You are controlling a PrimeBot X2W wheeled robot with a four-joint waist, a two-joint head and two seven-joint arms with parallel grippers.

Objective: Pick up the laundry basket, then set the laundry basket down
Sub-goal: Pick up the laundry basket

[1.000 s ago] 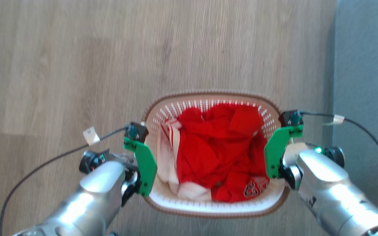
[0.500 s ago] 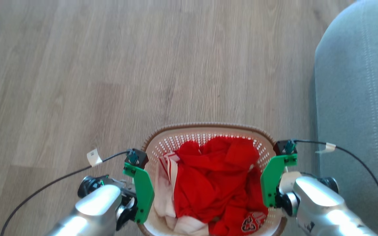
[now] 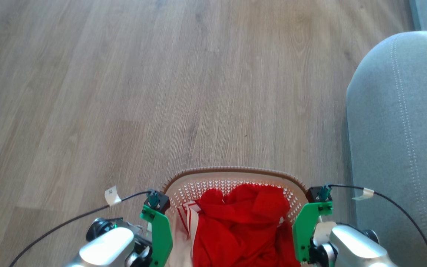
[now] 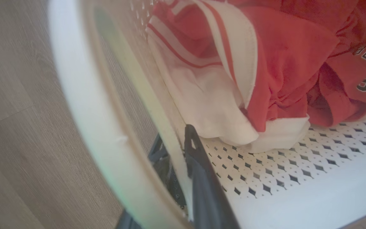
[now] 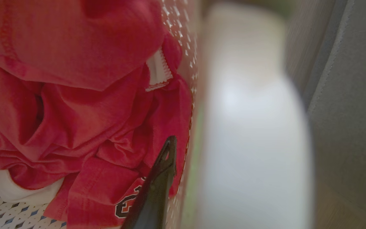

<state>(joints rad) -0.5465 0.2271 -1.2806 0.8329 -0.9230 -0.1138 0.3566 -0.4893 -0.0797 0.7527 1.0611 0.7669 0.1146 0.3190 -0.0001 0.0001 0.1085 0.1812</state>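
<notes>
Seemingly the laundry basket [image 3: 235,174], low at centre frame, was already lifted: jaws of the left gripper [image 4: 176,149] pinched its side wall; the right gripper [image 5: 172,149] had closed on the opposite wall. Setting it down was left.

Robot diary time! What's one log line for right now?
laundry basket: holds red clothes | left pincer: clamps its wall | right pincer: one finger inside, clamps the opposite wall
</notes>
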